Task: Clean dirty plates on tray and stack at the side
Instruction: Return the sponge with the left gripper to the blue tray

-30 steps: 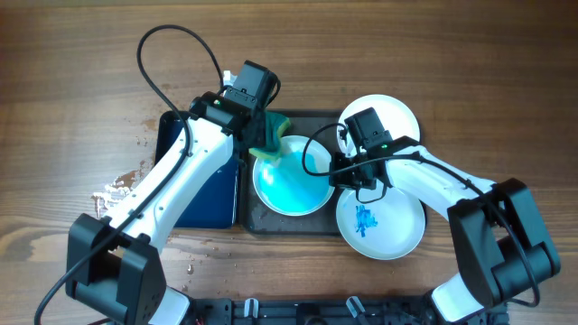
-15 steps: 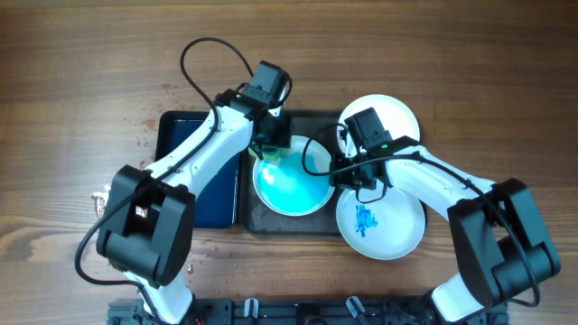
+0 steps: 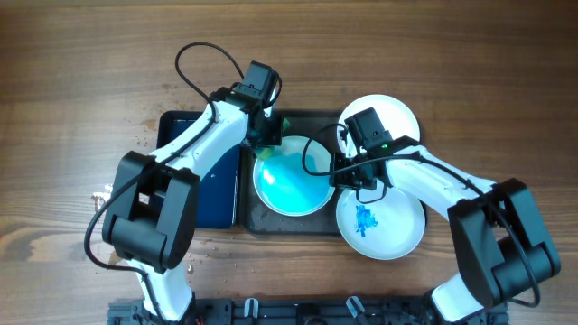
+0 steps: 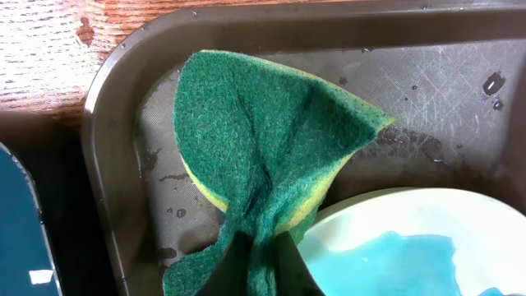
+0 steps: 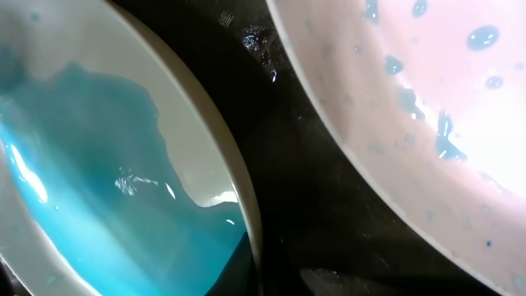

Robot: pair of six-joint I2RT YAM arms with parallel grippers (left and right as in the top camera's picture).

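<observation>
The dark grey tray (image 3: pixel 298 116) lies mid-table. On it, a white plate full of a blue wash (image 3: pixel 291 178) sits tilted. My left gripper (image 3: pixel 265 135) is shut on a green and yellow sponge (image 4: pixel 263 140), which rests on the tray's back left corner (image 4: pixel 107 123) just beside that plate's rim (image 4: pixel 411 247). My right gripper (image 3: pixel 349 177) is shut on the plate's right rim (image 5: pixel 238 189). A plate with a blue smear (image 3: pixel 380 222) lies at the front right. A third, paler plate (image 3: pixel 390 114) lies at the back right.
A smaller dark blue tray (image 3: pixel 203 194) lies against the grey tray's left side, under my left arm. White crumbs and drops (image 3: pixel 113 190) are scattered on the wood to its left. Bare wood-grain tabletop (image 3: pixel 506 99) spreads to the right and back.
My left arm has swung in, and the sponge has come down toward the tray's back left corner. The right arm and plates have not moved.
</observation>
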